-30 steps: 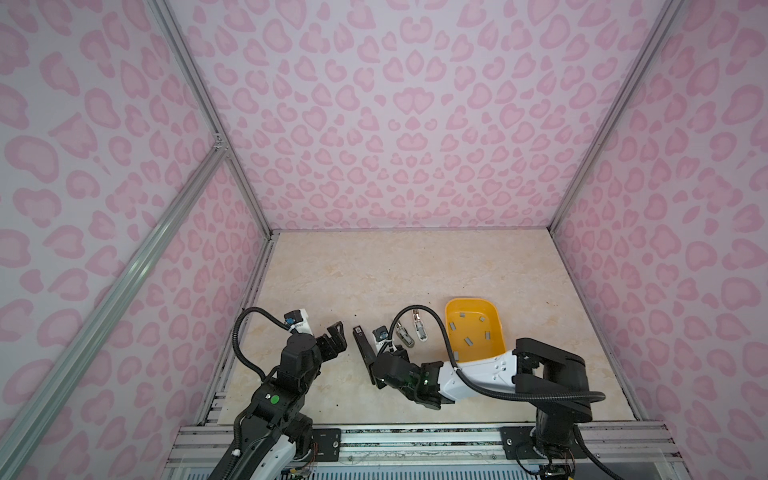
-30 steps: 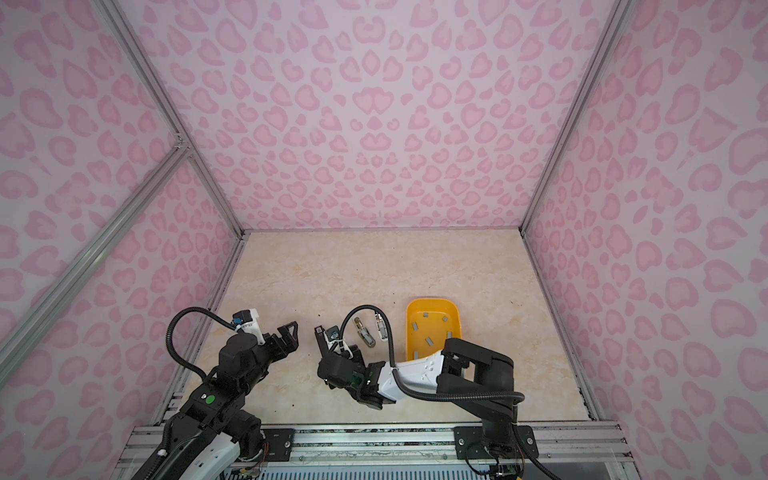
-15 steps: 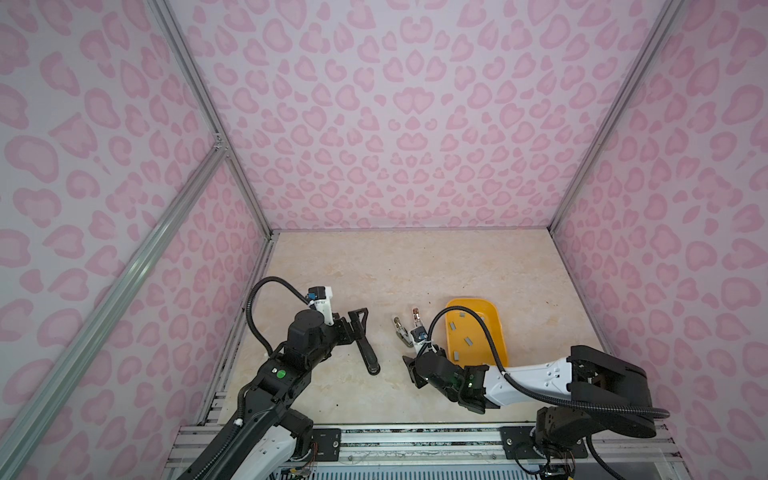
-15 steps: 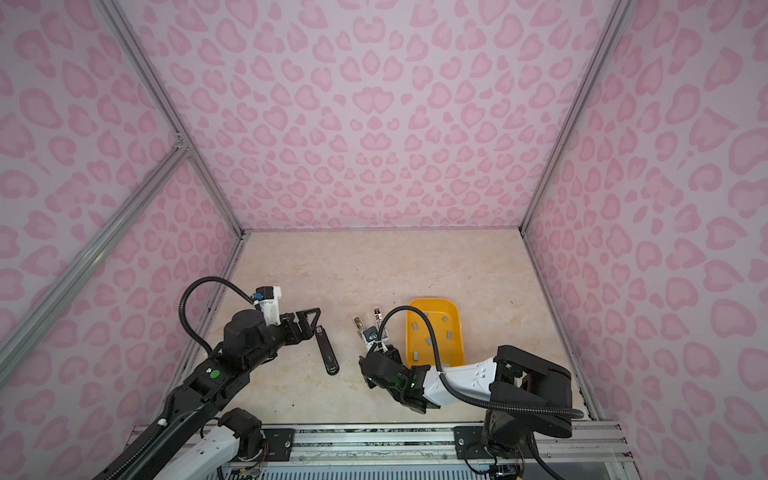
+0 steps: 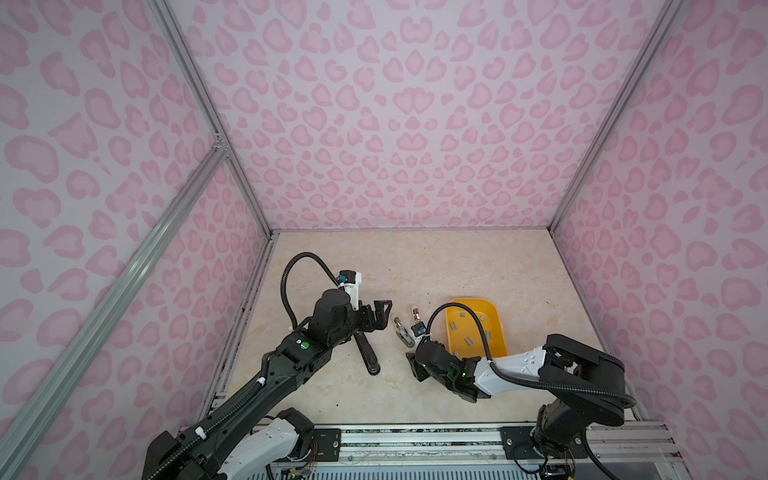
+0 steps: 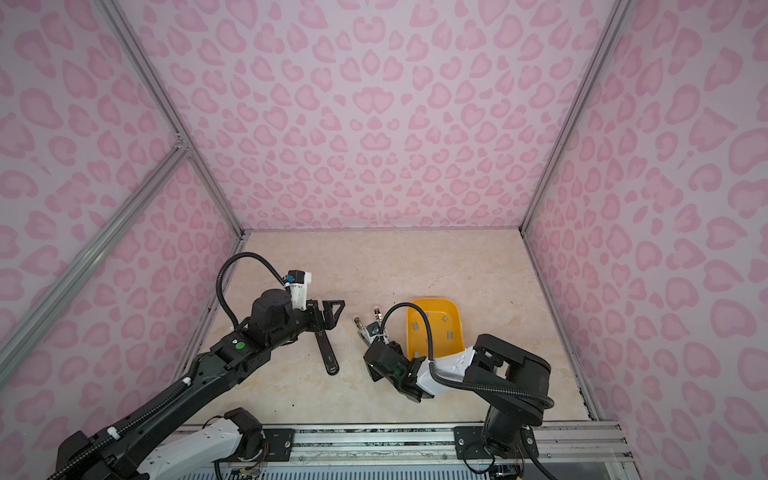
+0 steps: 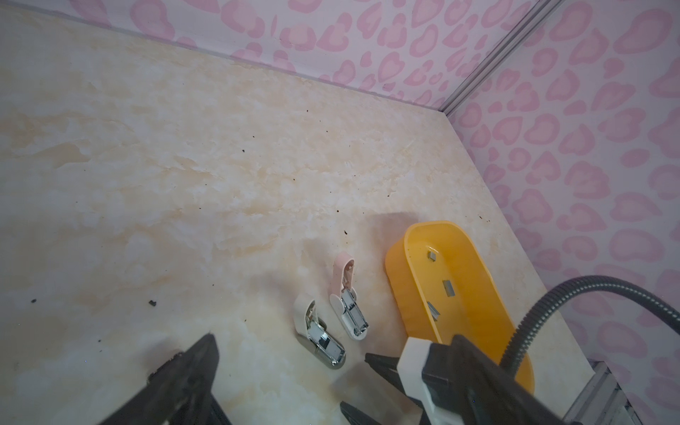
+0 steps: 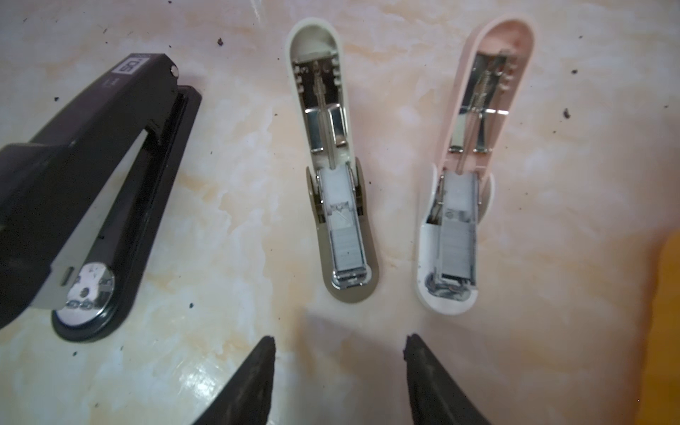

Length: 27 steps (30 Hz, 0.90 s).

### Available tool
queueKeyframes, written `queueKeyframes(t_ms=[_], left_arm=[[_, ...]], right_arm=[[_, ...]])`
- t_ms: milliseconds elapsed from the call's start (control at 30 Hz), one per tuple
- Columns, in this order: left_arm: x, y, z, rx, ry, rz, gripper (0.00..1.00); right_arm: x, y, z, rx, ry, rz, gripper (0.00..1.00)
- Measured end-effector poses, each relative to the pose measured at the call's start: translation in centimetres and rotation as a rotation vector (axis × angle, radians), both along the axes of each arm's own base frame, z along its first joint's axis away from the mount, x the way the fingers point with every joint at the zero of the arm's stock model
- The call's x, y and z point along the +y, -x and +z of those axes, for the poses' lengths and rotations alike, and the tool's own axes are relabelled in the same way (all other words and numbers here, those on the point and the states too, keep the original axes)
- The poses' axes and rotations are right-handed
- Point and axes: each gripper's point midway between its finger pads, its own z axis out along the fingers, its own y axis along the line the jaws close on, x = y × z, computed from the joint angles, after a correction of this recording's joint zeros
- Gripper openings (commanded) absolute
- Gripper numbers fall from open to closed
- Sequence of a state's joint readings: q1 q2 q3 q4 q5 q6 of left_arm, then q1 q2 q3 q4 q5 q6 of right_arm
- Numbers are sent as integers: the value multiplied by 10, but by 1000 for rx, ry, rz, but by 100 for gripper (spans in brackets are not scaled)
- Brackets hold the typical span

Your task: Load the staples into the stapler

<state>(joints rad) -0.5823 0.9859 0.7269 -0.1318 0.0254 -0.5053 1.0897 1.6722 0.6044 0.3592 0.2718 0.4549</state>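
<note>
Marble tabletop (image 5: 415,266) | left arm (image 5: 291,365) outstretched, left fingers (image 7: 198,364) spread | right arm (image 5: 511,365) low, right fingers (image 8: 257,379) apart

Left claw (image 5: 379,316) spread wide — right claw (image 8: 338,353) half parted, angled down

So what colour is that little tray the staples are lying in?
Yellow-orange; the tray shows best in the left wrist view.

Pink heart-patterned walls (image 5: 395,124) enclose a beige marbled floor (image 5: 415,257).
</note>
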Motion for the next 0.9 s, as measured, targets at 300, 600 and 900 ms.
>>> queueKeyframes(t_ms=[300,600,900], left_arm=[[-1,-4,-7,15,-22,1,99],[-1,-5,-10,22,-28,6,98],[-9,-15,-39,100,-61,3,97]], right_arm=[[-1,-12,-9,-3,16,-9,56],[9,-23,-11,-45,12,10,49],[18,-27,-12,-67,1,29,41]])
